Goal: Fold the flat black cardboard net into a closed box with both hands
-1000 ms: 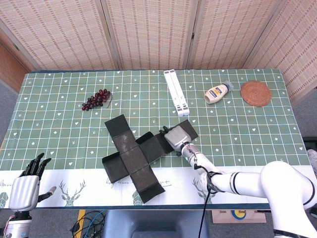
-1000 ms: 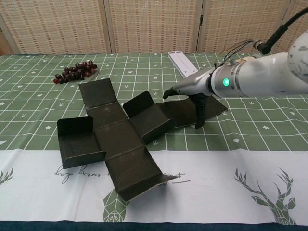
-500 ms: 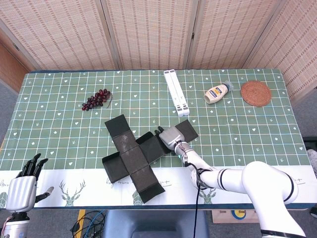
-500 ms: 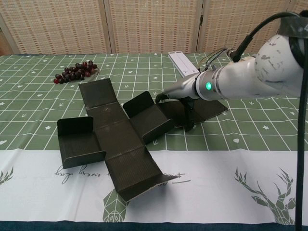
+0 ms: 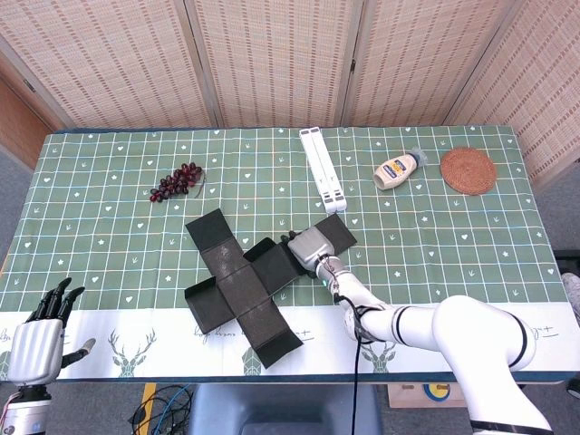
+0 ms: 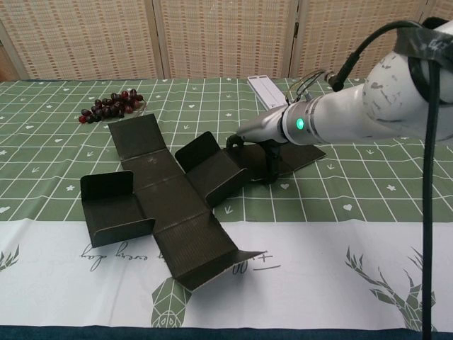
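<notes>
Probably a staged room for robot trials: woven folding screens [image 5: 272, 59] are closing off a table wearing a homely green patterned tablecloth [image 5: 109, 154], cables [image 5: 163, 403] dangling beneath.

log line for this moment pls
stage: folding not begun | cardboard net: open on table, some flaps raised | right hand: on net's right flap | left hand: off table, fingers apart, holds nothing

backdrop: woven folding screen [image 5: 272, 59] | table: green checked cloth [image 5: 109, 163] | floor: grey [image 5: 14, 177]

Grapes [image 5: 178, 180]; white stand [image 5: 323, 169]; mayonnaise bottle [image 5: 398, 169]; woven coaster [image 5: 468, 169]
</notes>
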Controlling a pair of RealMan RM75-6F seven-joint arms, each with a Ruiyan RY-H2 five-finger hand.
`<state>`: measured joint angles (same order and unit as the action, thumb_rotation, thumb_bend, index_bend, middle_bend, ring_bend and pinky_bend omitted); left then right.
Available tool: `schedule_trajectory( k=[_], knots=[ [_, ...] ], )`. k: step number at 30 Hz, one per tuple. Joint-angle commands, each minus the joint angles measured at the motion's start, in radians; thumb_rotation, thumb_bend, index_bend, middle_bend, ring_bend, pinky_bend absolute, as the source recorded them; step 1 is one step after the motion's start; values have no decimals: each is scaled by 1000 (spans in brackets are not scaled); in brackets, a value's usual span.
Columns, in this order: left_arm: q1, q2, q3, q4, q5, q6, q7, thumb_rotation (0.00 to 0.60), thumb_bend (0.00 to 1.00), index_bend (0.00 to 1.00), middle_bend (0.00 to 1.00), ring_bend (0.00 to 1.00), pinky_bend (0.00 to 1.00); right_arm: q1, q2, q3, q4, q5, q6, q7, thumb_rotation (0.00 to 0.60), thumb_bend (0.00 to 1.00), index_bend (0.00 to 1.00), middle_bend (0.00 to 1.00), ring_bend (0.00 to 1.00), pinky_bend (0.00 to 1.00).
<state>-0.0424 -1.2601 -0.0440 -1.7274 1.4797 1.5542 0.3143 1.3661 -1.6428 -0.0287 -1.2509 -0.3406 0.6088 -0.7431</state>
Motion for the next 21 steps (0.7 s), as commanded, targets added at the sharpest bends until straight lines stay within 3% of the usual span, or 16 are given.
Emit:
schedule_trajectory(
  k=[1,6,12,21],
  knots=[
    [-16,1,-13,11,1,-12,-6,600,80,180,98,145,403,-5,10,4,-10,-16,12,19,600,303,127,221,657,939],
    [-95,-19,-57,116,2,-97,-65,600,82,203,112,200,414,-22,29,21,-42,-64,43,59,600,307,141,243,669,939],
    [-225,-105,-105,299,-21,-244,-96,600,82,168,144,390,506,-57,25,32,-69,-129,107,94,600,308,157,261,679,939],
    [-337,-295,-117,482,-51,-348,-88,600,81,31,104,393,508,-87,21,36,-86,-150,142,95,600,308,157,261,685,939]
  ],
)
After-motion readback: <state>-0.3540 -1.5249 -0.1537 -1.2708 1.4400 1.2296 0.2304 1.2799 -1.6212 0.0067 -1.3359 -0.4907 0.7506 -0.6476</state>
